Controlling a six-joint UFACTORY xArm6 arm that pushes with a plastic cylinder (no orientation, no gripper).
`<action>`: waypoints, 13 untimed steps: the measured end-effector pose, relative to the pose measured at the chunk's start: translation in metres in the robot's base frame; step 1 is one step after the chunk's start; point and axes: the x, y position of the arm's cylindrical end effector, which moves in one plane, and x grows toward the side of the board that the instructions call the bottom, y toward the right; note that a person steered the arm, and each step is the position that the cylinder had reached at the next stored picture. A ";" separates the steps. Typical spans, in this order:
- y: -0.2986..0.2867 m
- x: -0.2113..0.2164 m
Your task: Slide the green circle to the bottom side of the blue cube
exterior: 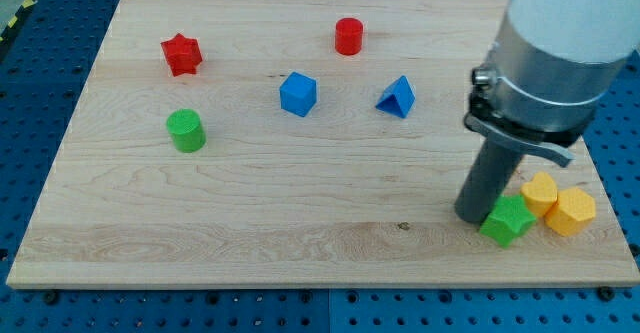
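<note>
A pale wooden board (pixel 320 243) lies on a blue perforated table (pixel 30 93). The arm's grey and white body (pixel 560 63) fills the upper right, cut off by the frame, and there are no jaws, only a dark rod. My tip (pixel 473 216) rests at the board's lower right, touching the green star (pixel 506 221) at its 9 o'clock. The green circle (pixel 186 131) sits well apart, toward 10 o'clock from my tip, and at 8 o'clock from the blue cube (pixel 298 94). The blue triangle (pixel 397 97) lies just right of the cube. Two yellow blocks (pixel 558 203) touch beside the green star, shapes unclear. A red star (pixel 181 54) and red cylinder (pixel 348 36) sit near the top.
</note>
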 end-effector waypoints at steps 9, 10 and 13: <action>-0.337 -0.098; -0.327 -0.105; -0.298 -0.113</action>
